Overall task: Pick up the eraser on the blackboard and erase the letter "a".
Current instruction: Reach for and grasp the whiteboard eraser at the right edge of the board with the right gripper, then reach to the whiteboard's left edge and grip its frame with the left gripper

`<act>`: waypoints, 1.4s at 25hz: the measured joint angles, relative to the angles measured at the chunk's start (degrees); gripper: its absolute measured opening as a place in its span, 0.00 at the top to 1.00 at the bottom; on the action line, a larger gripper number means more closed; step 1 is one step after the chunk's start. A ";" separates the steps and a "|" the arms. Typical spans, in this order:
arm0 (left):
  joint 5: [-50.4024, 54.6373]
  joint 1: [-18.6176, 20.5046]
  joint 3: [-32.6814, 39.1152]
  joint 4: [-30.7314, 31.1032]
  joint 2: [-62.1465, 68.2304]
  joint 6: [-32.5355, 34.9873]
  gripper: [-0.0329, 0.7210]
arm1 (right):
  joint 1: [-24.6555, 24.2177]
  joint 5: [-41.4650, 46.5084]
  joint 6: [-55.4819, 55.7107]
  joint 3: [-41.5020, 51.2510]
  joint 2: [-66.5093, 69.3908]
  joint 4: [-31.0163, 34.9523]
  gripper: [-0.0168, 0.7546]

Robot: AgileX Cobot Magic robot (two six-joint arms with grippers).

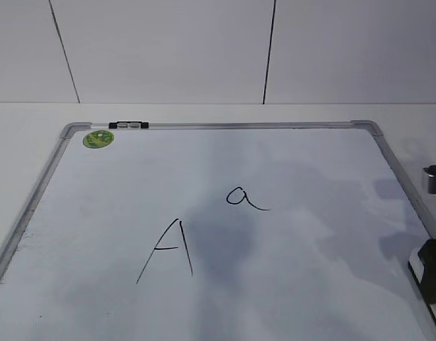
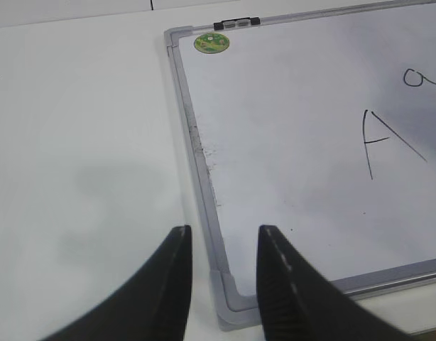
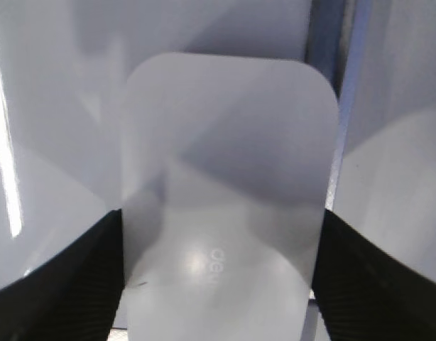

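Observation:
The blackboard is a white board in a silver frame, lying flat on the table. The small cursive letter "a" is drawn near its middle and also shows in the left wrist view. The white eraser, with faint grey lettering, fills the right wrist view and rests by the board's right frame. My right gripper has one black finger against each of its long sides. In the exterior view this gripper sits at the right edge. My left gripper is open and empty over the board's near left corner.
A larger capital "A" stands left of and below the small "a". A round green sticker and a black clip sit at the board's far left corner. A grey and black part shows at the right edge. A white wall rises behind the table.

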 joint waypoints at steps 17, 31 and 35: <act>0.00 0.00 0.00 0.00 0.00 0.00 0.65 | 0.00 0.48 -0.25 0.00 0.09 0.00 0.19; 0.00 0.00 0.00 0.00 0.00 0.00 0.65 | 0.00 0.62 -0.25 0.00 0.13 0.00 0.23; 0.00 0.00 0.00 0.00 0.00 0.00 0.65 | 0.00 0.62 -0.25 0.00 0.13 0.10 0.23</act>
